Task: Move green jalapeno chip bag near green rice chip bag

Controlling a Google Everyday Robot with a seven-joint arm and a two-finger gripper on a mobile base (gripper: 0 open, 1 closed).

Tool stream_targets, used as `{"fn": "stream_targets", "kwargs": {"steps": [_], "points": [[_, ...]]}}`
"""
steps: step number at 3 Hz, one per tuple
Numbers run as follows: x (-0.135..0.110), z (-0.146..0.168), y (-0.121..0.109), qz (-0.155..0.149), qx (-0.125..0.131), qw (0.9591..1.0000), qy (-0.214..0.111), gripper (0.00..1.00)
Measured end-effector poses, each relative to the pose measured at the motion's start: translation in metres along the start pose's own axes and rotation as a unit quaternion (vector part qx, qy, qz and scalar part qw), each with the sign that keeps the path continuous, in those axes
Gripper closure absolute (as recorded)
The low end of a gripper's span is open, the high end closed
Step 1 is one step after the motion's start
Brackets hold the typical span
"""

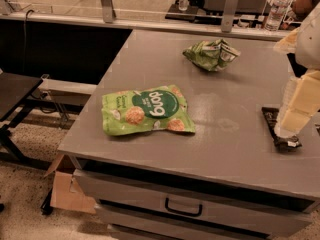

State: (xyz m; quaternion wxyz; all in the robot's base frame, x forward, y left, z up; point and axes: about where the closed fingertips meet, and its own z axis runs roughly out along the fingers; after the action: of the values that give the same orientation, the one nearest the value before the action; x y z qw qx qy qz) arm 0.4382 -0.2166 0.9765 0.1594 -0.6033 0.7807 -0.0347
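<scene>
The green rice chip bag [147, 110], large, flat and light green with a dark green circle and tan chip pictures, lies on the grey table [225, 149] toward its front left. The green jalapeno chip bag [212, 54], small and crumpled, lies toward the table's back, right of the middle. The two bags are well apart. My gripper [296, 111] shows as pale cream parts at the right edge, above the table. It is to the right of both bags and touches neither.
A dark flat packet [270, 118] lies on the table under my gripper. Water bottles [276, 4] stand on the ledge behind the table. The table front has a drawer with a handle [183, 207]. A cardboard box [67, 191] sits on the floor and a black bench [15, 91] stands at left.
</scene>
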Motion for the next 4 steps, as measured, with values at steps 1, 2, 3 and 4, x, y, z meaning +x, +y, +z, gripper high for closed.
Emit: {"fn": "stream_targets", "kwargs": {"steps": [1, 2, 3, 4], "points": [[0.0, 0.0, 0.0, 0.0, 0.0, 1.0, 0.0, 0.0], [0.007, 0.011, -0.031, 0.026, 0.046, 0.9983, -0.023, 0.0], [0.015, 0.025, -0.075, 0.055, 0.102, 0.9917, -0.056, 0.0], [0.024, 0.046, -0.14, 0.096, 0.167, 0.9728, -0.129, 0.0]]}}
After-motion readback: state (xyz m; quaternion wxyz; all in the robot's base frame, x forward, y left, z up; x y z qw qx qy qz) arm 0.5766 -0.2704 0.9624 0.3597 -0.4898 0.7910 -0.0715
